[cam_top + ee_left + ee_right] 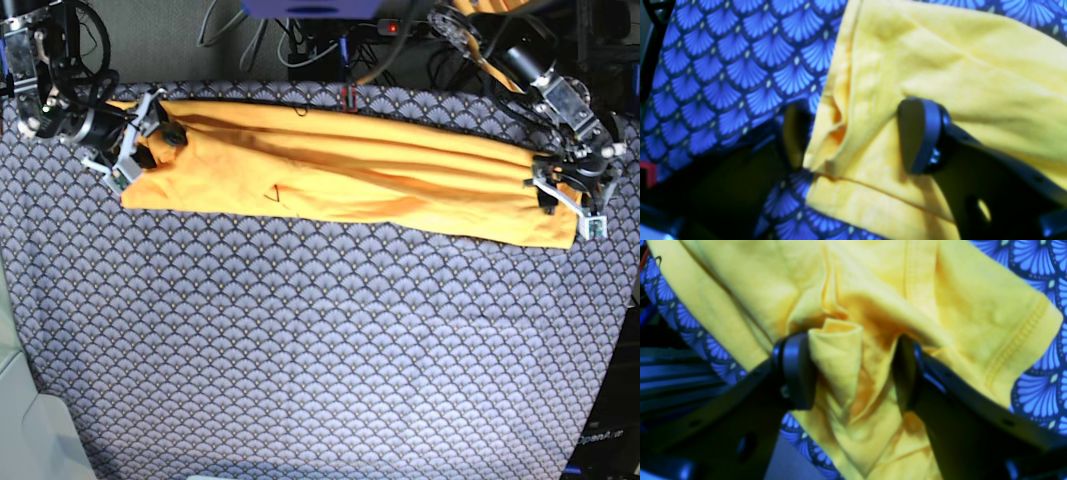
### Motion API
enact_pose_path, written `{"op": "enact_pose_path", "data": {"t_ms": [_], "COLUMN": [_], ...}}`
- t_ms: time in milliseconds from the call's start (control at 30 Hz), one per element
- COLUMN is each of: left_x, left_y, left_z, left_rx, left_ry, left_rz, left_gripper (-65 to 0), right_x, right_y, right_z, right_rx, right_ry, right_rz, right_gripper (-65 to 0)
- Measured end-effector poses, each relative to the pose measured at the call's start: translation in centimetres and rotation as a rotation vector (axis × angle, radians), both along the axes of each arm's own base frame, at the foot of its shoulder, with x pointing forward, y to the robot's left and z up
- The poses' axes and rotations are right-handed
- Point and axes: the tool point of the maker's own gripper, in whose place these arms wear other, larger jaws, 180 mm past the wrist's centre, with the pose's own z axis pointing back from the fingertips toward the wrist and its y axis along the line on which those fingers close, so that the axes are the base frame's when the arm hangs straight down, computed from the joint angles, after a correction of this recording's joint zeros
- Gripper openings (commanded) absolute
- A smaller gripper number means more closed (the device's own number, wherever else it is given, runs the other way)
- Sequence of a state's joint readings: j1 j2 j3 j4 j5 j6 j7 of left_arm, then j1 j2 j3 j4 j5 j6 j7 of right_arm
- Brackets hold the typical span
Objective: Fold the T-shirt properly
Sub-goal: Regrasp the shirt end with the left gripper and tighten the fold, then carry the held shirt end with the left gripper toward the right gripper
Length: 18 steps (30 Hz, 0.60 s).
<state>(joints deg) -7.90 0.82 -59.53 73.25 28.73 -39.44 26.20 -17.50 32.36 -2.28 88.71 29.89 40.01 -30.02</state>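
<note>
The yellow-orange T-shirt [340, 170] lies as a long narrow band across the far part of the table. My left gripper [565, 195] is at the band's right end. In the left wrist view the left gripper [858, 136] stands open astride the T-shirt [940, 66] edge, with one finger [920, 136] on the cloth and the other [796, 133] beside it. My right gripper [150, 135] is at the band's left end. In the right wrist view the right gripper [851, 373] is open, and a raised pucker of the T-shirt [836, 350] stands between its fingers.
A blue fan-patterned tablecloth [320, 350] covers the table. Cables and equipment [340, 40] crowd the space behind the far edge. A pale object [30, 430] sits at the near left corner. The table's edge [680, 350] runs close to my right gripper.
</note>
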Motion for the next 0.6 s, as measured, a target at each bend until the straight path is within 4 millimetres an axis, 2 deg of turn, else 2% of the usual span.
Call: {"op": "enact_pose_path", "data": {"t_ms": [167, 233, 300, 400, 433, 600], "left_x": [0.0, 0.1, 0.3, 1.1, 1.2, 0.7], "left_y": [0.1, 0.3, 0.5, 0.2, 0.0, 0.1], "left_z": [-1.0, -1.3, -1.6, -1.8, -1.9, -1.8], "left_rx": [-0.096, -0.124, -0.138, -0.165, -0.186, -0.171], "left_ry": [-0.103, -0.132, -0.144, -0.176, -0.187, -0.184], "left_rz": [0.061, 0.065, 0.049, 0.056, 0.054, 0.06], "left_gripper": [-23.5, -26.1, -36.3, -59.7, -65.0, -65.0], "right_x": [0.0, 0.0, 0.0, 0.0, 0.0, 0.0], "right_y": [0.0, 0.0, 0.0, 0.0, 0.0, 0.0], "right_z": [0.0, 0.0, 0.0, 0.0, 0.0, 0.0], "right_rx": [-0.001, -0.002, -0.002, 0.003, 0.002, 0.002], "right_ry": [0.001, 0.001, 0.002, 0.002, 0.002, 0.002], "right_rz": [0.0, 0.0, 0.0, -0.001, -0.001, -0.001], "right_gripper": [-28.2, -28.2, -28.2, -28.2, -28.2, -28.2]}}
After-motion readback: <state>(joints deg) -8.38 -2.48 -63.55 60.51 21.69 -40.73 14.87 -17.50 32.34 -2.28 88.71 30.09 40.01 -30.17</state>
